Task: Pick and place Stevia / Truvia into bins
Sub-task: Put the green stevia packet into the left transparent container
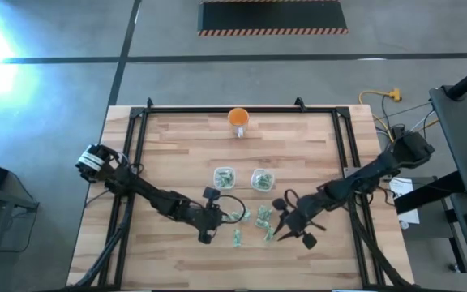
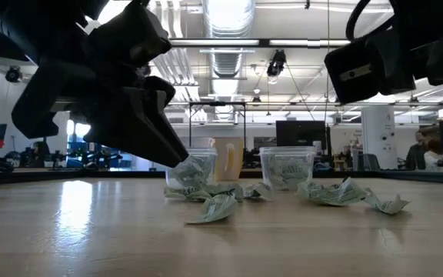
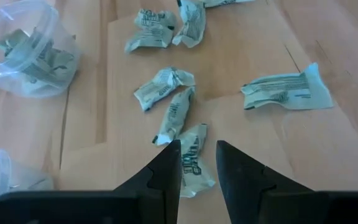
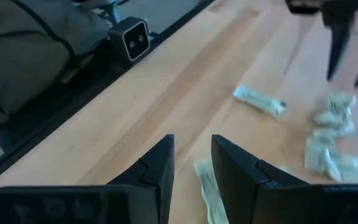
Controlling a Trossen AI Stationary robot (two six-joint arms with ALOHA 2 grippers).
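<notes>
Hovering above a Stevia sachet (image 3: 194,158) on the counter (image 1: 177,138), the left hand (image 3: 197,167) stands open, its fingers not yet down around the sachet; the right hand (image 4: 192,163), open too, hovers beside another sachet (image 4: 210,193).

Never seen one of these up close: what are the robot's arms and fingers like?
Two slim, dark, jointed arms. The left arm has a pale ring at its base end. Each ends in two black, wedge-shaped fingers: left gripper, right gripper. Thin black cable loops near the left wrist.
</notes>
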